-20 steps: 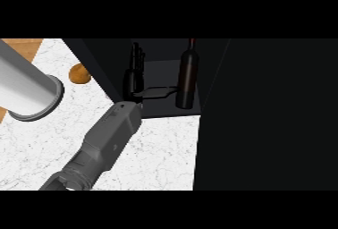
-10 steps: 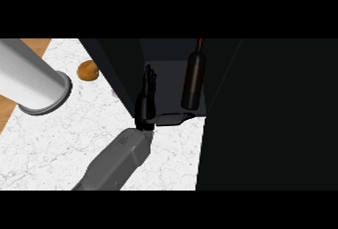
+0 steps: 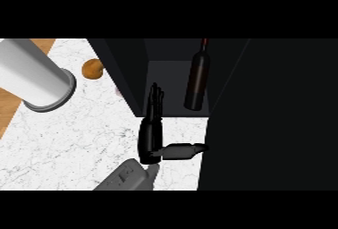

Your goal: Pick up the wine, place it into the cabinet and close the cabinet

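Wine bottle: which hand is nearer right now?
Left. The left hand is lower left of the bottle, at the cabinet opening, with straight fingers and clear of it. The right hand is not in view.

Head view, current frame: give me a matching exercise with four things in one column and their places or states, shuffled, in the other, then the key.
Things:
1. wine bottle
2. hand
3. grey cylinder
4. small orange-brown object

Places or states:
A. on the marble counter, between the cylinder and the cabinet wall
B. upright inside the open cabinet
C. fingers straight, thumb out to the side, at the cabinet's front edge
D. at the view's left edge, over the counter

Pairs: 1-B, 2-C, 3-D, 4-A
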Robot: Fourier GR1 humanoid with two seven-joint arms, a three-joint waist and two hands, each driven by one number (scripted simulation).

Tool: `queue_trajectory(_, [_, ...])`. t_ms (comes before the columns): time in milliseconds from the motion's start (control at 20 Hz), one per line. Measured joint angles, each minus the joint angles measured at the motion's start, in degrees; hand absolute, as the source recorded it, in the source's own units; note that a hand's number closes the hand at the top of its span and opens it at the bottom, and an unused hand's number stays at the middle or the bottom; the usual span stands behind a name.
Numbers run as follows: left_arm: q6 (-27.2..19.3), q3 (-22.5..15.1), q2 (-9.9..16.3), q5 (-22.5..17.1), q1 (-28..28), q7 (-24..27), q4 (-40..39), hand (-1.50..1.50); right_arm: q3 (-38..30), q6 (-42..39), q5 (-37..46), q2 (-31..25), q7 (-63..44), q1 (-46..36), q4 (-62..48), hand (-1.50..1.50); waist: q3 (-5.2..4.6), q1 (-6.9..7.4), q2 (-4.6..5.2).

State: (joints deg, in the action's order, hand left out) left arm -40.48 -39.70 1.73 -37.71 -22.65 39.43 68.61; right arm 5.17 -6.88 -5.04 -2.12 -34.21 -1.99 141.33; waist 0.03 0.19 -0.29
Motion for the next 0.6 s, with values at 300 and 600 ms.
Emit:
queue_trajectory(300, [-5.4,-4.2,3.6,4.5,9.4,-4.0,14.3,-1.50,-1.2,-0.2,-0.3,-0.7,-1.0,-0.6,0.5,-1.50,-0.01,0.02,0.03])
queue_trajectory(600, [-7.6,-6.8,7.3,8.2,16.9,-6.1,26.0,-1.50,0.1,-0.1,-0.2,-0.4,-2.0,-1.6,0.4,-1.50,-0.01,0.00,0.10])
